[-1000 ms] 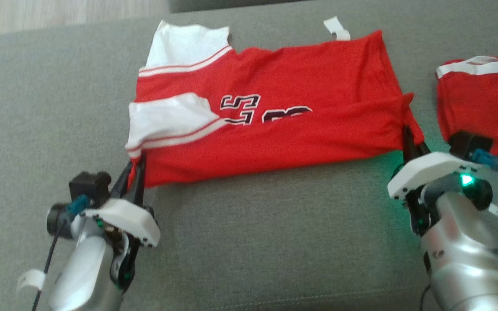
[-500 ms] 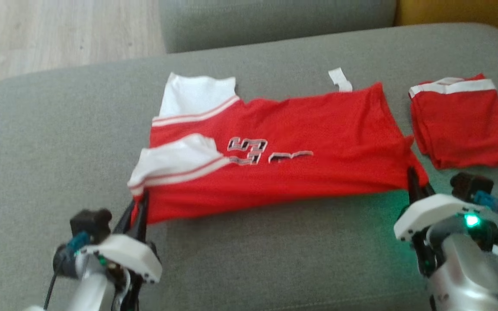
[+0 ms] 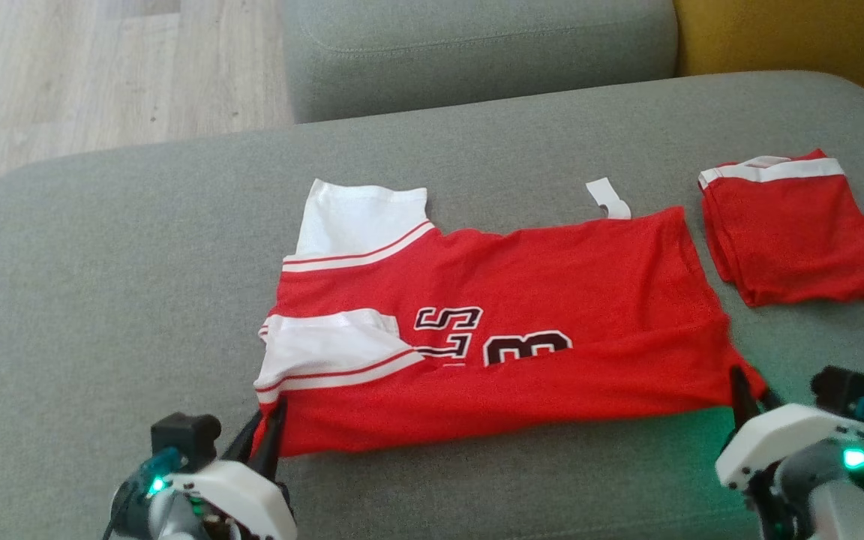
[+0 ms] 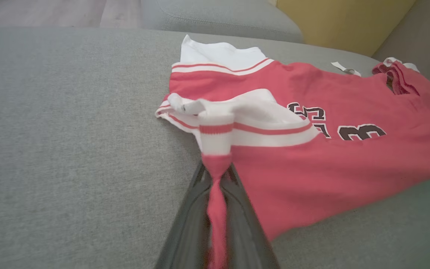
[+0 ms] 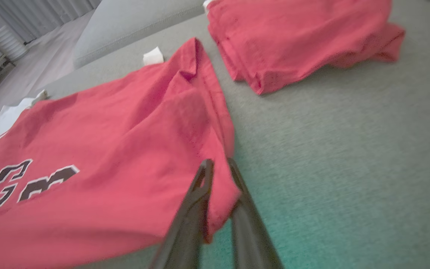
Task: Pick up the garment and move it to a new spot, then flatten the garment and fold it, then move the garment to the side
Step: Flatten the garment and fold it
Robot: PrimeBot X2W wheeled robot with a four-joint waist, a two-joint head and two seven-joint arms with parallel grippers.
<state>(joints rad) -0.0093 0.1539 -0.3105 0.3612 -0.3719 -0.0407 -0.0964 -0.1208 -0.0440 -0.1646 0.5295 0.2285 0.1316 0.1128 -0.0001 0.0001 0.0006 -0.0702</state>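
Note:
A red garment [image 3: 514, 300] with white sleeves and black numbers lies spread across the grey cushion [image 3: 139, 262]; it also shows in both wrist views [image 4: 312, 149] [image 5: 106, 149]. My left gripper [image 3: 267, 416] is shut on its near left corner, below the white sleeve. Red cloth is bunched between the fingers [image 4: 217, 172]. My right gripper [image 3: 751, 386] is at the near right corner. The hem corner sits between its two slightly parted fingers [image 5: 219, 164].
A second red garment [image 3: 792, 225], folded, lies just right of the spread one [image 5: 297, 41]. A white tag [image 3: 608, 199] sits at the garment's far edge. Beyond the cushion are a grey sofa part [image 3: 477, 52], a yellow cushion [image 3: 777, 37] and wooden floor [image 3: 102, 67].
The head camera has moved, so everything sits lower in the picture. Both grippers stay at the garment's near corners. The near edge lies flatter and more of the numbers shows.

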